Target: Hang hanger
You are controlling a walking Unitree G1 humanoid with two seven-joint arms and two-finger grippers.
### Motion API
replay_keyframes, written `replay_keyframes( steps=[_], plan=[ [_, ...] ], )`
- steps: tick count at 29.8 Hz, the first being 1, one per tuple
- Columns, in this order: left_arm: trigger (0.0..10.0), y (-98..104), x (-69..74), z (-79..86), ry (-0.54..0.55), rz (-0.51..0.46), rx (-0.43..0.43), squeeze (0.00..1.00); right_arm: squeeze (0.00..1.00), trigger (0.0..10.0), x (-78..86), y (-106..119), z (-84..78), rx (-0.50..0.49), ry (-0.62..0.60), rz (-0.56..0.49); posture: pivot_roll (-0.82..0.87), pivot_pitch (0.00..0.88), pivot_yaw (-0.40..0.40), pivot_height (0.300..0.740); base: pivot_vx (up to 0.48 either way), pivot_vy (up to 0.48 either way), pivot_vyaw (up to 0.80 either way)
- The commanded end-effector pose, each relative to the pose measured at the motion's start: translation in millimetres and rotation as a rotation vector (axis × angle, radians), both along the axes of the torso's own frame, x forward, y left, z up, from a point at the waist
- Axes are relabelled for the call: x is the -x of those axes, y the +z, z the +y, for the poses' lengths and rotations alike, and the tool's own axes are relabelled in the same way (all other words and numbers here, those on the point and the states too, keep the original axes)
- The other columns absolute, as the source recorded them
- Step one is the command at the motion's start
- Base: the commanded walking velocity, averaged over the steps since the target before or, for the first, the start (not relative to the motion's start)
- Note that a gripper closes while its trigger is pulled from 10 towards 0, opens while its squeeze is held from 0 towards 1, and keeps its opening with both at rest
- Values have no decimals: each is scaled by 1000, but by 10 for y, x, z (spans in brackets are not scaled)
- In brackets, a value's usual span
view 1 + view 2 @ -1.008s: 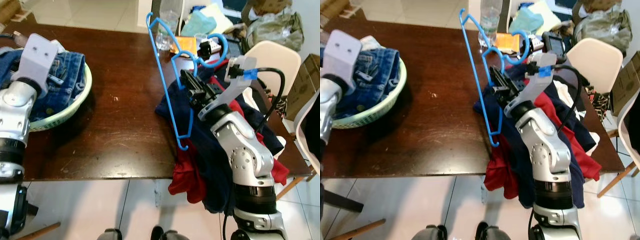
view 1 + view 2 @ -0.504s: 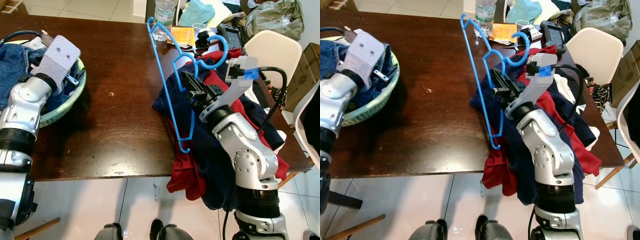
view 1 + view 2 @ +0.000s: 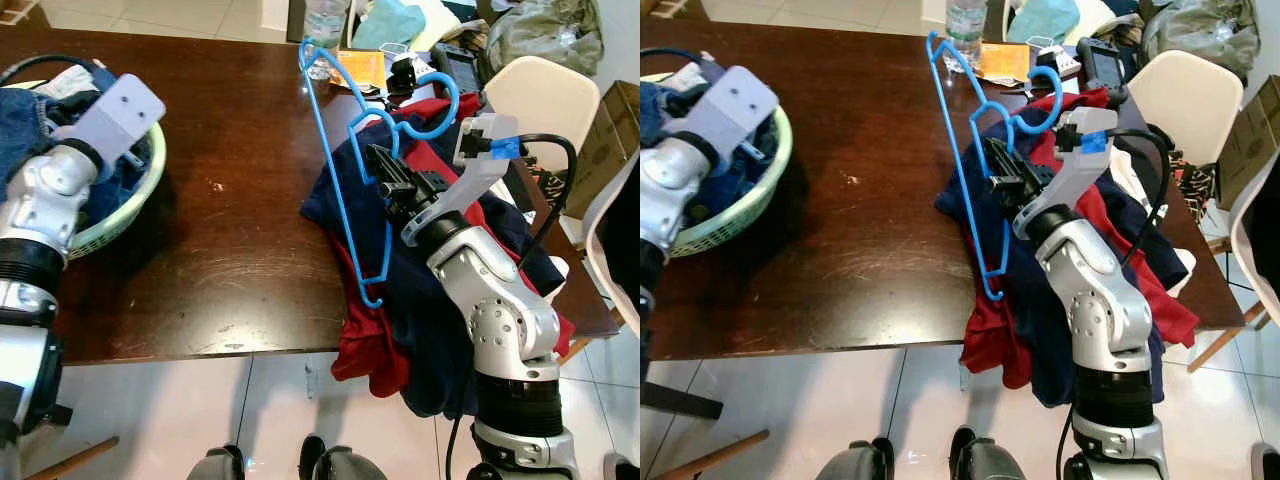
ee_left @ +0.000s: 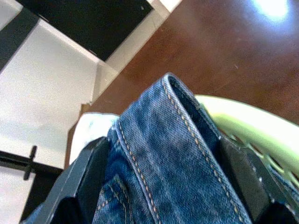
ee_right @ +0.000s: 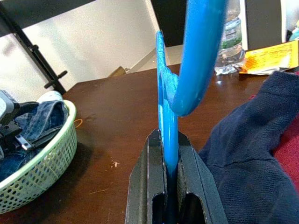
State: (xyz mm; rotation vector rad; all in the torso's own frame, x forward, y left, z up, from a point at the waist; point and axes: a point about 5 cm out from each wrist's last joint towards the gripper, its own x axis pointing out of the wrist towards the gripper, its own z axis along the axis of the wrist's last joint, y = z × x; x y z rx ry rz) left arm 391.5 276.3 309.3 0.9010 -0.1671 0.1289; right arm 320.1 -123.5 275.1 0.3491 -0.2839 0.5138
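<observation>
A: Blue plastic, that hanger. Where is it?

B: Raised over the dark wooden bench, to the right of its middle, above a heap of navy and red clothes. The right gripper has its jaws clenched on the hanger's thin frame, hook toward the far side.

A: And the other arm?

B: The left gripper is at the green basket on the left, its jaws on either side of a fold of jeans. I cannot tell if they are pressing it.

A: How far along?

B: The hanger is picked up, I would say. No rail or hook to hang it on is in sight, so the hanging itself is left.
</observation>
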Motion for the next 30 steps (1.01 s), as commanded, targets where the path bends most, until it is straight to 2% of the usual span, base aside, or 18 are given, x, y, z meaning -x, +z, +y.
replay_keyframes(
  steps=[1, 6, 7, 18, 27, 28, 30],
  plan=[
    [10000, -53, 45, 194, 76, 33, 3, 0, 0, 10000, 32, -7, -48, -8, -7, 1, 42, 339, -110, 740, 0, 0, 0],
    [10000, -77, 41, 200, 80, 30, 14, 0, 0, 10000, 29, -3, -55, -8, -9, 1, 40, 336, -110, 740, 0, 0, 0],
    [0, -46, 36, 180, 72, 7, 23, 0, 0, 10000, 26, 2, -56, -8, -9, -1, 39, 331, -109, 740, 0, 0, 0],
    [0, 115, 41, 156, 69, -70, 23, 0, 0, 10000, 20, 8, -47, -8, -7, -5, 40, 321, -108, 740, 0, 0, 0],
    [0, 416, 101, 119, 33, -171, 6, 0, 0, 10000, -22, 23, -18, -17, 3, -18, 64, 285, -100, 740, 0, 0, 0],
    [1333, 488, 117, 92, 0, -188, 34, 0, 0, 10000, -29, 25, -13, -19, 4, -21, 71, 274, -95, 740, 0, 0, 0],
    [1333, 609, 147, 33, -72, -212, 104, 0, 0, 10000, -35, 30, -7, -23, 5, -25, 73, 271, -94, 740, 0, 0, 0]
  ],
)
